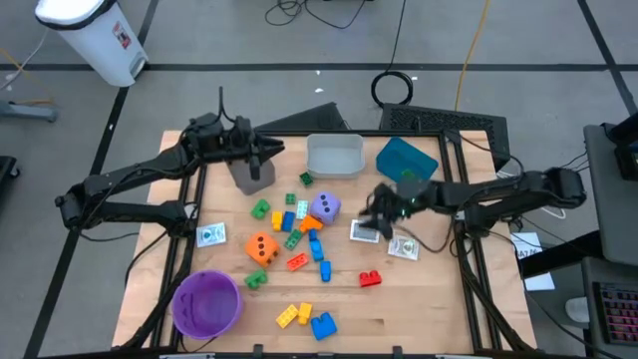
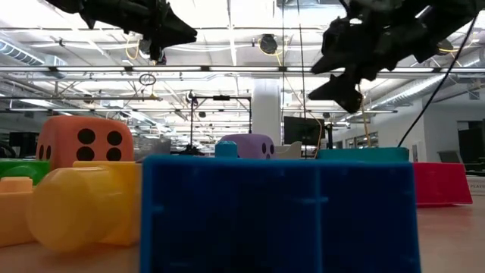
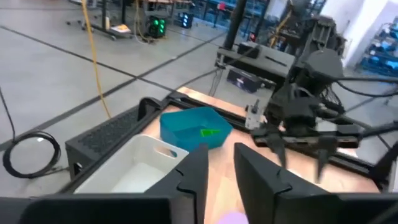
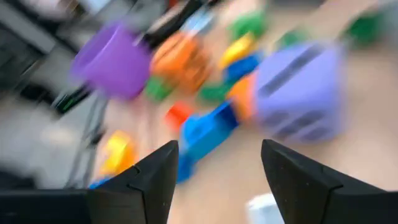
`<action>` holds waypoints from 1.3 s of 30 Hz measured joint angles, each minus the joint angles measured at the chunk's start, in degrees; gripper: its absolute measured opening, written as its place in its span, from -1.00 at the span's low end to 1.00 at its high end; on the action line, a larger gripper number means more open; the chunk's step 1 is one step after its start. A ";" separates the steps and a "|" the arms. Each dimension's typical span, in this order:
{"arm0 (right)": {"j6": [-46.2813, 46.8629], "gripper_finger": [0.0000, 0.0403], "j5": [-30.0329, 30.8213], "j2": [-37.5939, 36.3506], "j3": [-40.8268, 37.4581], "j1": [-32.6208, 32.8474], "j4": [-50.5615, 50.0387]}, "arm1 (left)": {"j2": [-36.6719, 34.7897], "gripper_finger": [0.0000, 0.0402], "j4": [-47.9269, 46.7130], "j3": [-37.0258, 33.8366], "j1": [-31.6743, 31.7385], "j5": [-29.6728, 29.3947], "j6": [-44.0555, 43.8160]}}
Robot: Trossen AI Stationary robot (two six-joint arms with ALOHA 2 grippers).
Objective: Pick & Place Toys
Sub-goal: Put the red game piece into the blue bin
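Note:
Small plastic bricks (image 1: 299, 229) lie scattered on the table's middle around a purple die (image 1: 324, 206) and an orange die (image 1: 261, 247). Whitish cards lie flat at the left (image 1: 210, 234) and right (image 1: 364, 231). One green brick (image 3: 208, 132) rests in the teal bin (image 3: 186, 124). My left gripper (image 3: 221, 158) hangs over the grey bin (image 1: 249, 178) at the far left, its fingers slightly apart and empty. My right gripper (image 4: 217, 168) stands open and empty above the right-hand card, just right of the purple die (image 4: 298, 93).
A white bin (image 1: 334, 155) and the teal bin (image 1: 407, 160) stand along the far edge. A purple bowl (image 1: 207, 302) sits at the near left corner. Yellow and blue bricks (image 1: 307, 319) lie near the front edge, a red one (image 1: 370, 278) nearby.

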 joint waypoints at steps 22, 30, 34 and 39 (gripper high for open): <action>-12.49 0.10 1.21 18.67 5.81 22.89 -11.96 | 0.00 -0.06 -8.06 -0.04 -0.15 0.39 -0.96; -17.22 0.10 3.19 22.82 5.81 23.43 -11.44 | 0.00 -0.06 -8.06 -0.04 -0.16 0.40 -2.41; -17.78 0.10 6.79 23.91 5.86 23.29 -10.86 | 0.00 -0.06 -8.09 -0.04 -0.16 0.39 -2.64; -19.25 0.03 8.48 24.15 5.88 23.04 -10.45 | 0.00 -0.06 -8.06 -0.04 -0.16 0.37 -2.30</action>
